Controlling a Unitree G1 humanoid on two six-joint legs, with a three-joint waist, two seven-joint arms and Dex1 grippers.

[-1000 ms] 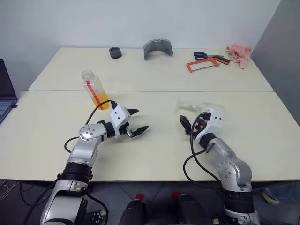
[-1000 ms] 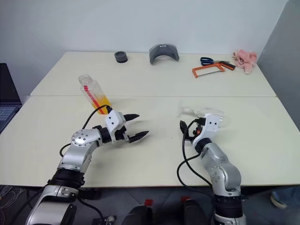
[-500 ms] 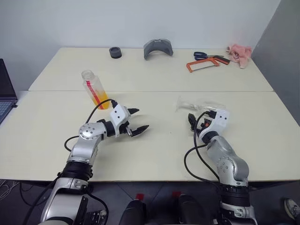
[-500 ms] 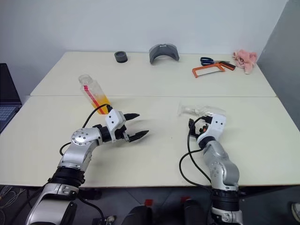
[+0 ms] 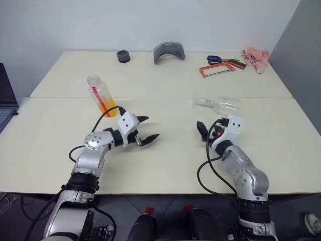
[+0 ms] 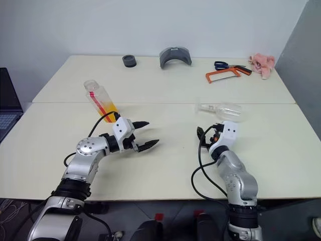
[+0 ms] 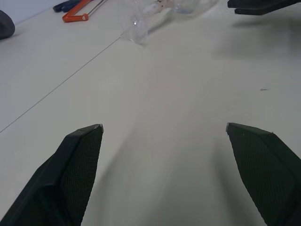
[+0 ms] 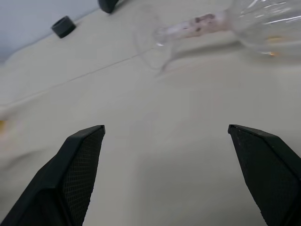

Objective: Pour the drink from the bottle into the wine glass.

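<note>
- while i watch from the head camera, the wine glass (image 5: 218,104) lies on its side on the table (image 5: 165,150), foot pointing toward my left, bowl toward my right.
- the right gripper (image 5: 209,129) sits just short of the glass, fingers spread wide, gripping nothing.
- the bottle (image 5: 101,95) stands upright on the left part of the table, no cap that i can see, with the drink (image 5: 108,107) filling its lower part.
- the left gripper (image 5: 145,130) hovers near the bottle's base, pointing toward the middle of the table, fingers wide apart, empty.
- a hacksaw (image 5: 217,68) and scissors (image 5: 216,59) lie at the far edge.
</note>
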